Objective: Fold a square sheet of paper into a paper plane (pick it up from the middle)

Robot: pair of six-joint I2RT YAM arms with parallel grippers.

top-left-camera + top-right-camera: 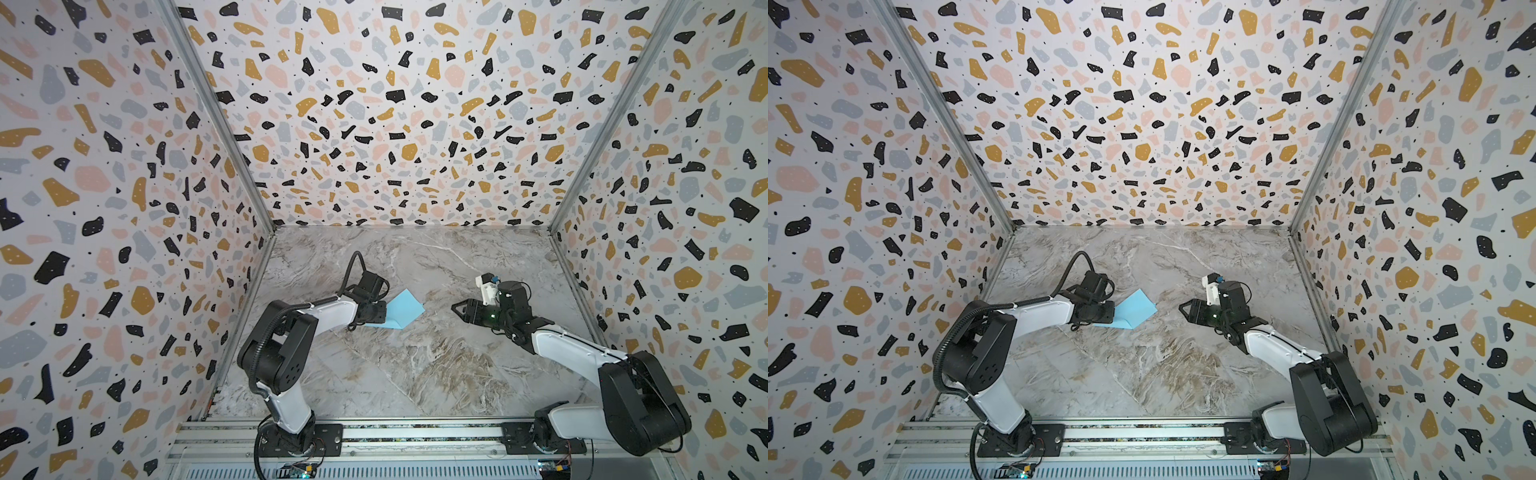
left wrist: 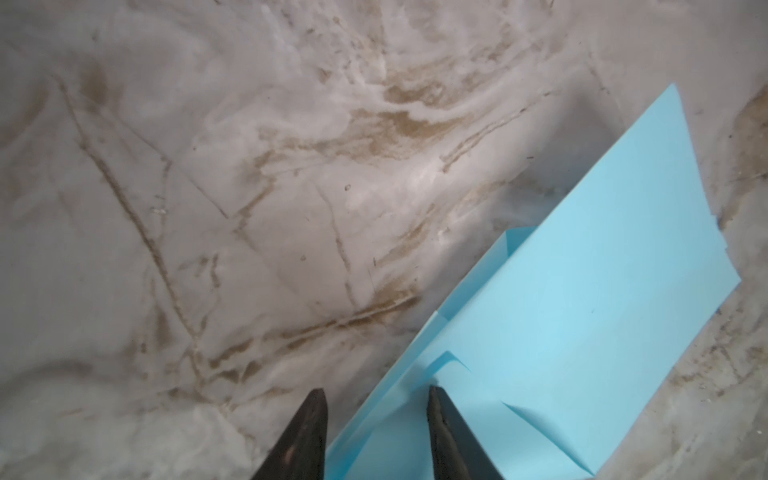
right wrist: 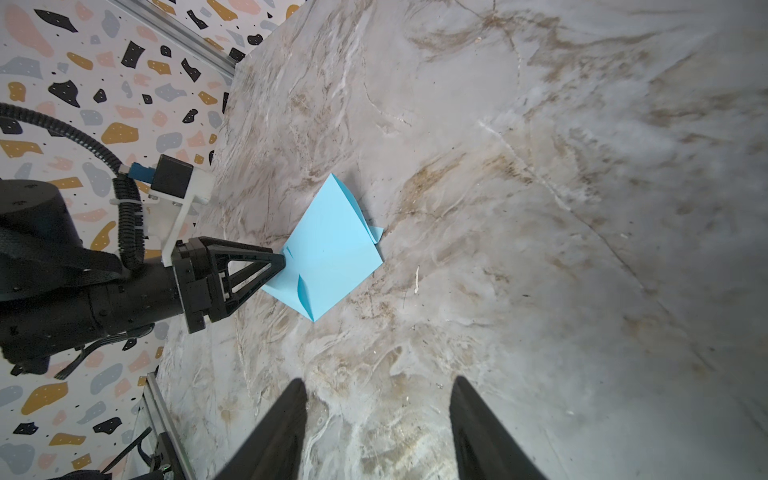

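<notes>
The left tool (image 2: 376, 395) sits nearest, its dark jaws standing apart, released, astride the layered edge of the sheet of paper (image 2: 582, 291) without pinching it. The light blue sheet is partly folded, with a flap turned over. It lies on the marble counter (image 1: 415, 374), left of the middle in both top views. Well apart to the right, the right tool (image 1: 457, 308) hangs with its jaws spread, holding nothing, above bare counter.
</notes>
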